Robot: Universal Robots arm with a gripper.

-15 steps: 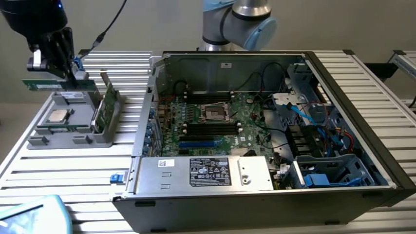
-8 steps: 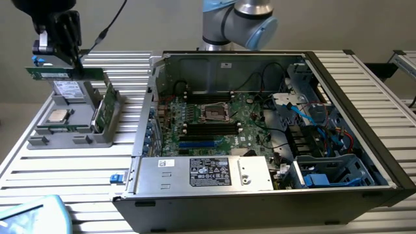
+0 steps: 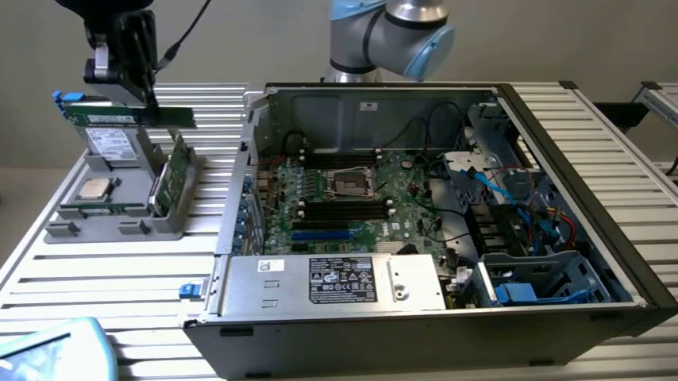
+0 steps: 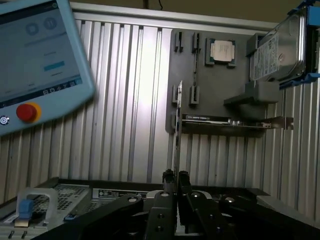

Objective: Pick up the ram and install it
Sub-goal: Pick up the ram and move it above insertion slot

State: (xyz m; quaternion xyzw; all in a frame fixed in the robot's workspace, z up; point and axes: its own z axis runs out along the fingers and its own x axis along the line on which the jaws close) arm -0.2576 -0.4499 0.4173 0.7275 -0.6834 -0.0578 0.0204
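The ram (image 3: 170, 117) is a long green stick hanging level in the air above the grey parts holder (image 3: 75, 230), at the exterior view's left. My gripper (image 3: 136, 105) comes down on it from above and is shut on its upper edge. In the wrist view the ram (image 4: 178, 130) shows edge-on as a thin strip running out from between my closed fingertips, with the gripper (image 4: 175, 176) clamped near its middle. The motherboard's black slots (image 3: 341, 210) lie inside the open computer case (image 3: 572, 238), well to the exterior view's right of the gripper.
The holder carries a hard drive (image 3: 109, 143), a processor chip (image 3: 95, 189) and a taller green card (image 3: 170, 178) standing on edge. A power supply (image 3: 333, 282) fills the case's front. A teach pendant (image 3: 48, 353) lies at the table's near corner. The table is ribbed aluminium.
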